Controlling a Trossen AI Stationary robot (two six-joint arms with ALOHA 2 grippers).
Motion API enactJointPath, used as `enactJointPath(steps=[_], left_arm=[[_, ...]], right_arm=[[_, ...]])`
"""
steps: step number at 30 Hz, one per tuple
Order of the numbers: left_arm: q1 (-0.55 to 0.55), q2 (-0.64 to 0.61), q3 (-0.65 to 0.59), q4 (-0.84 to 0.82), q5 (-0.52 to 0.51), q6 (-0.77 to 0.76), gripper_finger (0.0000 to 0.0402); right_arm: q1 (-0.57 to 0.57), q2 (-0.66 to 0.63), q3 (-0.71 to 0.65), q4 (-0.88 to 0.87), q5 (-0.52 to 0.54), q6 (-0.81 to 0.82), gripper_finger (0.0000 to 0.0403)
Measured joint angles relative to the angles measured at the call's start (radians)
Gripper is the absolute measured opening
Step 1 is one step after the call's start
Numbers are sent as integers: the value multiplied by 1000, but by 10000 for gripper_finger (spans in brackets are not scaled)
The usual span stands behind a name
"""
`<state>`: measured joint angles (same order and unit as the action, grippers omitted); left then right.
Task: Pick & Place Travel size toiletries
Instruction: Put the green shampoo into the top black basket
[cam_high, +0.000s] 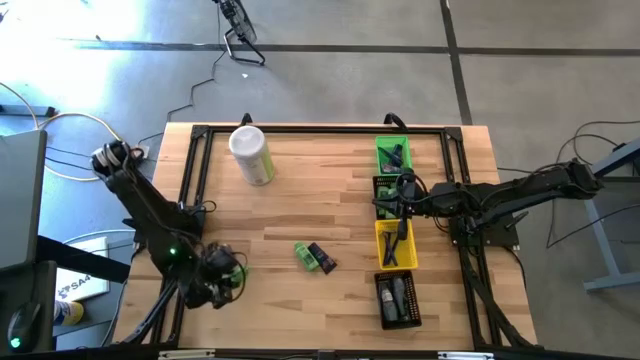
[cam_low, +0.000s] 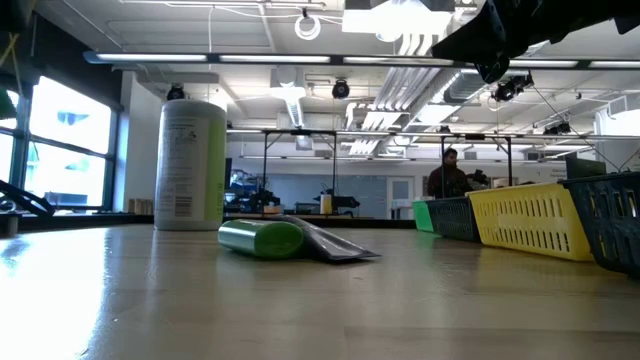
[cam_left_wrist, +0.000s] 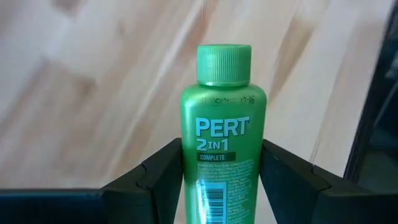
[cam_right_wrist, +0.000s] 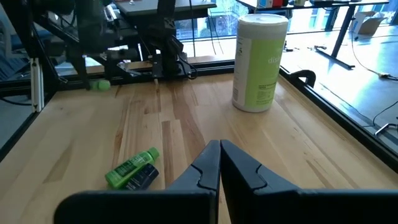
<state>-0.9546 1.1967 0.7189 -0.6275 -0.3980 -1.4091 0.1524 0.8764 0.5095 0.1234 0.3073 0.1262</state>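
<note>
Clearly the left pincer (cam_left_wrist: 221, 180) has a green mini bottle (cam_left_wrist: 219, 149) clamped between its fingers, low at the near left corner of the table (cam_high: 300, 200), well apart from the row of bins on the right. The grip sits on the bottle's body with the cap sticking out ahead, so I'd say the carry should be kept level and unhurried, since a smooth round bottle could slide if the wrist swings hard.

Across the table, the right pincer (cam_right_wrist: 219, 163) hangs above the bins with its fingers pressed together and nothing between them, over the black bin between the green and yellow ones. That arm sits right in the drop zone, so the left arm likely needs a path that stays clear of it.

Another green bottle (cam_high: 303, 253) and a dark tube (cam_high: 322, 258) lie touching mid-table, waiting. The big pale canister (cam_high: 251, 153) stands upright toward the far side, out of the way.
</note>
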Motion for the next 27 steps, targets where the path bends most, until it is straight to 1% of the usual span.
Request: enactJointPath(steps=[6,13,15,19,22,24,27], left_arm=[[0,-116,1,-4,-215,104,188],[3,-213,1,-3,-408,253,188],[27,-228,1,-3,-446,287,188],[132,-244,1,-1,-450,364,188],[239,-244,1,27,-426,464,188],[309,-244,1,87,-396,560,188],[400,-244,1,225,-328,740,188]], right_arm=[[0,0,0,0,0,0,3],[0,0,0,0,0,0,3],[0,0,0,3,0,0,4],[0,2,0,34,-1,0,3],[0,18,1,60,-1,0,4],[0,35,1,87,-2,0,4],[-1,79,2,130,-23,0,3]])
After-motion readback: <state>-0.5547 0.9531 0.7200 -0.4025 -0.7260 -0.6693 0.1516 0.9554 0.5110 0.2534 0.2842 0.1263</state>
